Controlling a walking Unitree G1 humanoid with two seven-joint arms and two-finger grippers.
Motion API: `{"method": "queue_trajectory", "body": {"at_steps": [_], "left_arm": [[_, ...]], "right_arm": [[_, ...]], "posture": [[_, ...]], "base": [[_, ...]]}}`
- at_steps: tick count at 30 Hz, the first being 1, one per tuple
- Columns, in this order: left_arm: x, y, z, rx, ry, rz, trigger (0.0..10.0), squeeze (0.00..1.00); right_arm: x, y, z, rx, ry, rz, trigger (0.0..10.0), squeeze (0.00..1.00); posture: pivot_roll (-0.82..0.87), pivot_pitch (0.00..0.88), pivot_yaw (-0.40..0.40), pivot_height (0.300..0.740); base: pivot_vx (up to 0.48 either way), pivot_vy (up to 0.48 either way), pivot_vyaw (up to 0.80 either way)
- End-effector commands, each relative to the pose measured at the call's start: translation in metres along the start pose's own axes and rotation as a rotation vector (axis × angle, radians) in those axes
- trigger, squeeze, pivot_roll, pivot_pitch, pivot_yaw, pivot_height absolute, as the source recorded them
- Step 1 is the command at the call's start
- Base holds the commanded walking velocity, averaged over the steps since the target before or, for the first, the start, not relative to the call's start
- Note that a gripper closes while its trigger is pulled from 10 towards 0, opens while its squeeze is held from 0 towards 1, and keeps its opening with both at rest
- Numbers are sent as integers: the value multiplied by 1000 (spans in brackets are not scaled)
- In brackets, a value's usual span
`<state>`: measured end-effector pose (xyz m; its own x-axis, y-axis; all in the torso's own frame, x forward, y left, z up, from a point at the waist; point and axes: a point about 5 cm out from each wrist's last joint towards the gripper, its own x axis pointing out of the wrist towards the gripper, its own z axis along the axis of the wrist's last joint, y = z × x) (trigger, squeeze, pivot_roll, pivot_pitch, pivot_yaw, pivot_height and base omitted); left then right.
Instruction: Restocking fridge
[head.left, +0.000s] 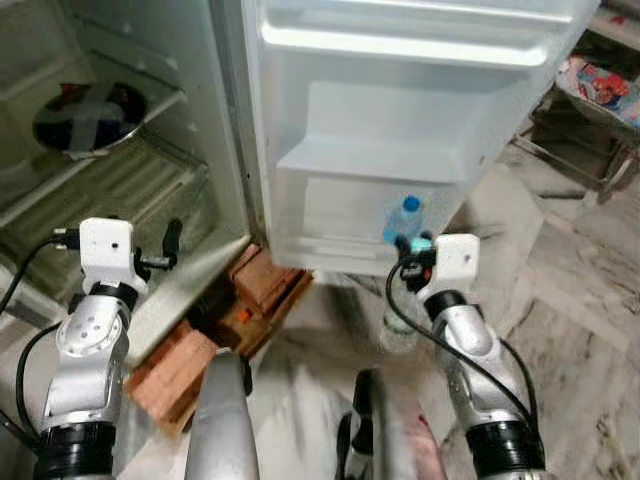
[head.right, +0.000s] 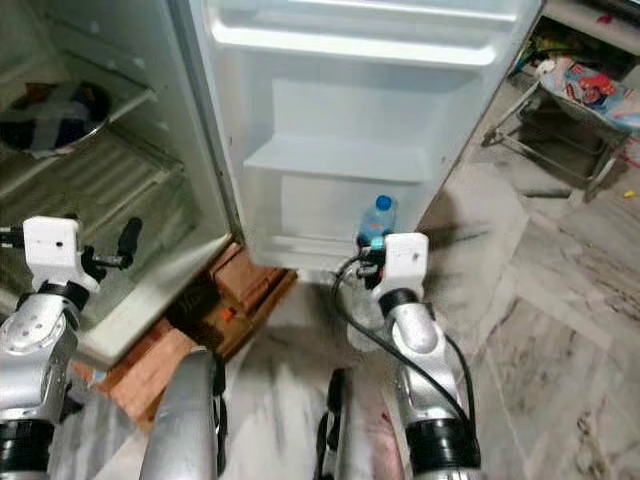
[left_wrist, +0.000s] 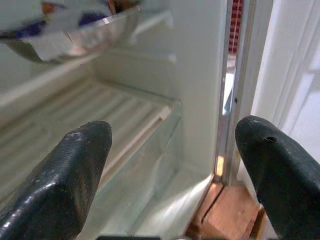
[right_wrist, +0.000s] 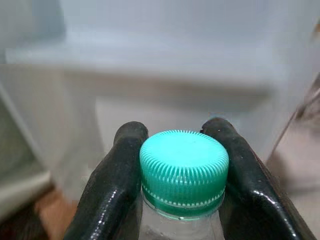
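Teal-capped water bottle (right_wrist: 183, 170) sits clamped in our right gripper (right_wrist: 183, 172), both black fingers (right_wrist: 111, 185) pressed against the ribbed cap and neck. In the head views it hangs below the wrist, its clear body faint against the marble floor (head.left: 560, 300), just in front of the open fridge door (head.left: 400, 110).

A second bottle, blue-capped (head.left: 403, 220), already stands in the door's lowest bin, right beside where ours is held. The door shelf (head.left: 370, 160) above it looks bare.

Our left gripper (left_wrist: 175, 170) is spread wide and holds nothing; it points into the fridge compartment, over the ribbed glass shelf (left_wrist: 90, 120). A steel bowl (head.left: 88, 115) rests on the glass shelf higher up. Red bricks (head.left: 180, 365) prop the cabinet off the floor.

Handling notes: thin clear plastic, likely filled, so moderately heavy and apt to swing from a cap-only hold. The ribbing gives the pads some bite, but the neck is narrow and the wall below would dent if squeezed. We judge the cap grip adequate for a short lift; setting it down upright in the lower bin next to the blue-capped one calls for a slow, vertical descent.
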<state>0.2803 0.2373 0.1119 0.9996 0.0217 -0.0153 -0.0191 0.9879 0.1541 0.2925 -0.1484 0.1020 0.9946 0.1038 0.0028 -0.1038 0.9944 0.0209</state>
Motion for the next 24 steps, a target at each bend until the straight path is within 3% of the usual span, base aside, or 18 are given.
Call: {"method": "queue_trajectory", "body": {"at_steps": [1,8,24], "left_arm": [[-1,-1,-2,-16,-5,-16,10000,0],[0,-8,-5,-20,-27,-38,10000,0],[4,-8,-4,-17,-52,-51,10000,0]], "right_arm": [[0,-1,3,15,-3,-17,10000,0],[3,19,10,33,-33,71,10000,0],[-1,28,9,47,-42,142,10000,0]], "posture": [[122,35,-40,645],[132,23,-48,645],[129,24,-43,645]], "base": [[0,0,0],[231,0,0],[358,0,0]]}}
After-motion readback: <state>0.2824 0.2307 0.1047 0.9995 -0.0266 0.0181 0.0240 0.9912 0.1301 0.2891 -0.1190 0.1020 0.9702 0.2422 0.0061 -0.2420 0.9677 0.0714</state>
